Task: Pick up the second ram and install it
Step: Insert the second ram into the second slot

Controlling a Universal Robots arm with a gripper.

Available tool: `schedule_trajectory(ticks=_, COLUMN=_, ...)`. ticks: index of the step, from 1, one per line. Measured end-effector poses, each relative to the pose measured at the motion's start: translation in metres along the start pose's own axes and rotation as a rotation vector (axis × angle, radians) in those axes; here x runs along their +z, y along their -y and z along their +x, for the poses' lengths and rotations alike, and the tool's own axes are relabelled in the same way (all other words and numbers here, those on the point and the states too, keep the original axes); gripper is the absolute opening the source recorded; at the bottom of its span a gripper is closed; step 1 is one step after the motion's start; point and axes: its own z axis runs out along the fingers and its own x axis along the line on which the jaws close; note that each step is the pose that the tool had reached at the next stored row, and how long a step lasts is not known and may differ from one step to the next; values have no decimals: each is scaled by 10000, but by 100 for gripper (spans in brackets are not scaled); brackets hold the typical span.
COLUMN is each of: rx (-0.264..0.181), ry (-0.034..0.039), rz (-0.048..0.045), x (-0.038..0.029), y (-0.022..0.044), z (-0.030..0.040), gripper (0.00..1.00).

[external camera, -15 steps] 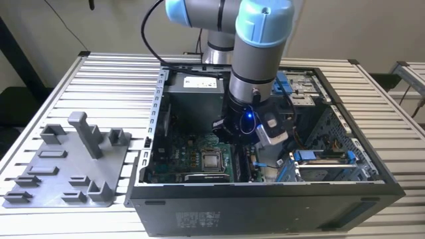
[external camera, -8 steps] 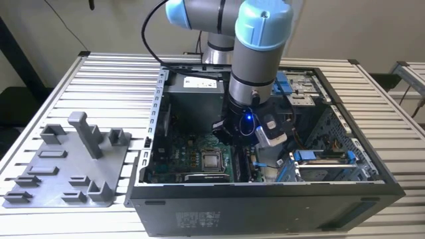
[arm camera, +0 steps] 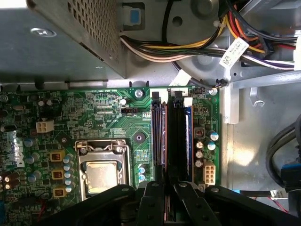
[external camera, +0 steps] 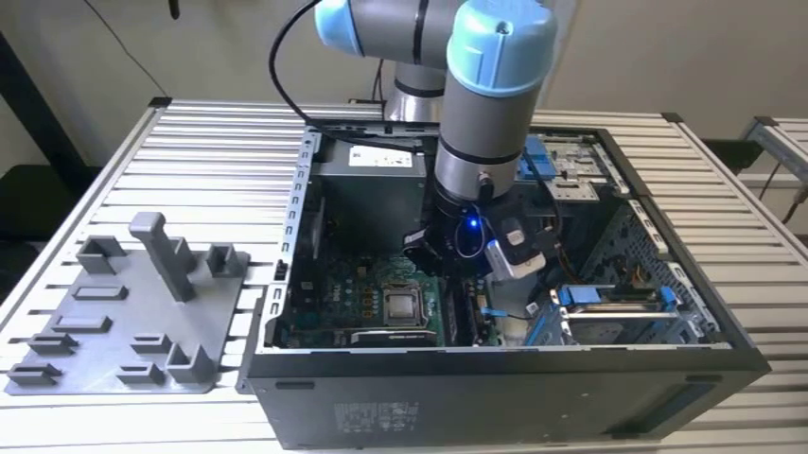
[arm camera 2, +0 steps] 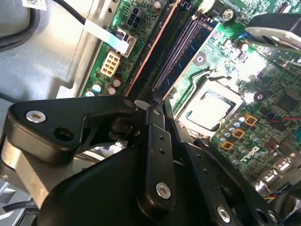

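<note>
The installing step looks in hand: the gripper [arm camera: 168,200], jaws clamped on the second ram [arm camera: 176,141], holds it edge-down in the motherboard's [arm camera: 108,117] memory slots [arm camera: 160,136] beside the CPU socket [arm camera: 101,172], so seating it calls for a straight, even downward press.

arm [external camera: 486,104]: upright, wrist pointing down | end effector [arm camera: 169,200]: fingers drawn near together
</note>
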Motion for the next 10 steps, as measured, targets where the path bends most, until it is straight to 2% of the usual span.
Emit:
schedule_trajectory(ticks=1, rx=0, ry=17, rz=-2, x=0, y=0, z=1, gripper=14)
schedule_trajectory(ticks=2, rx=0, ry=63, rz=-5, x=1, y=0, z=1, gripper=14)
schedule_trajectory(ticks=6, rx=-35, ry=376, rz=-7, x=-1, y=-1, z=1, gripper=14)
schedule_trajectory(ticks=7, rx=-37, ry=403, rz=-8, x=0, y=0, z=0, gripper=14)
schedule_trajectory(ticks=10, rx=-37, ry=407, rz=-5, x=5, y=0, z=7, gripper=14)
